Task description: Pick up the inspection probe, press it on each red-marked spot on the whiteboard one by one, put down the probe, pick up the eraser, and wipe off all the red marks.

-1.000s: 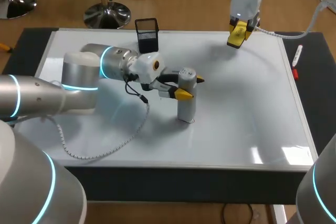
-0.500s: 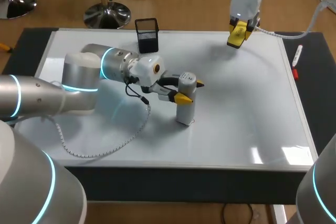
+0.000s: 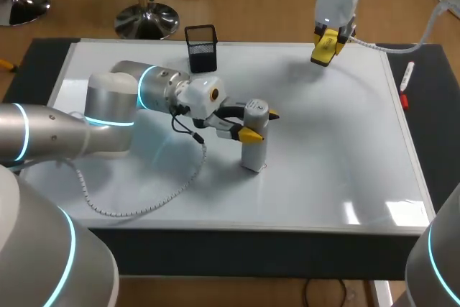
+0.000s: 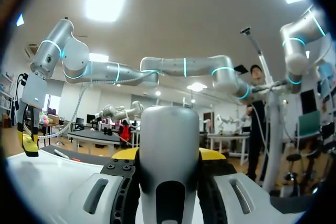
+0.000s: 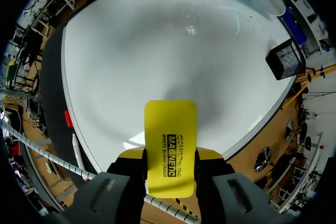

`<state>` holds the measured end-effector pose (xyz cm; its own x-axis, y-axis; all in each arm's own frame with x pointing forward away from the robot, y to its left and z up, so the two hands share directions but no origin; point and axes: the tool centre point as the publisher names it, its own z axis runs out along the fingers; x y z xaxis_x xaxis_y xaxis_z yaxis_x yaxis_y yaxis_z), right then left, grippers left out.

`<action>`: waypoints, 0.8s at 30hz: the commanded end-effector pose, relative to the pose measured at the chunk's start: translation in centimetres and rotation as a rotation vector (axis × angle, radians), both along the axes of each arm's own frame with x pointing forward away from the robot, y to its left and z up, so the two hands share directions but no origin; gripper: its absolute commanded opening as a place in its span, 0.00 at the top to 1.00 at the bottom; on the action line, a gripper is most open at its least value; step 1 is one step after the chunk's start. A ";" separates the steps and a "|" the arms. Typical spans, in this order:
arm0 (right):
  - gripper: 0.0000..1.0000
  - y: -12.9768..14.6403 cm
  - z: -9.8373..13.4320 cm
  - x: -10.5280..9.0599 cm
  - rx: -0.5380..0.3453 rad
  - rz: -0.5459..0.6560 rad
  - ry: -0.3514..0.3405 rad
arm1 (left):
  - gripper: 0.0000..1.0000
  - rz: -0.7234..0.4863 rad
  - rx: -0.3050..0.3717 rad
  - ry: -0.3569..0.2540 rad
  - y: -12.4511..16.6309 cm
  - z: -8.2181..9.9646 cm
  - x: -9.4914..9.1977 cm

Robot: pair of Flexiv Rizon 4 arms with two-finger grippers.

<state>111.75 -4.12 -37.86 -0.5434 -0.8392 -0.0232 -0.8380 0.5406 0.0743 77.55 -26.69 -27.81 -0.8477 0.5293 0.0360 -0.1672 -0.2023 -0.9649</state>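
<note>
The probe (image 3: 255, 141), a grey cylinder, stands upright with its foot on the whiteboard (image 3: 338, 149), near the board's middle. The left fingers (image 3: 251, 133) grip it from two sides just below its cap. In the left wrist view the probe fills the gap between the two yellow tips.

The yellow eraser (image 3: 323, 49) is clamped between the right fingers (image 5: 209, 155) and held in the air above the board's far right part, well apart from the probe.

A black mesh holder (image 3: 201, 48) stands on the board's far edge, beyond the left arm. A coiled cable (image 3: 144, 205) trails across the board's near left part. A pen (image 3: 407, 77) with a red end lies on the dark worktop (image 3: 438, 127), just beside the board's right edge.
</note>
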 end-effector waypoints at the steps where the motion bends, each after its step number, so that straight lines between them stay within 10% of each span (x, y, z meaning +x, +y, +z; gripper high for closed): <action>1: 1.00 -0.1 0.2 0.0 -0.003 0.002 0.001 | 1.00 0.000 0.001 -0.002 0.0 -0.2 -0.1; 12: 1.00 -0.1 0.2 0.0 -0.003 0.002 0.001 | 1.00 0.005 -0.046 -0.029 0.9 3.5 0.4; 24: 1.00 -0.1 0.2 0.0 -0.003 0.002 0.001 | 1.00 0.161 -0.010 -0.089 6.5 5.5 6.3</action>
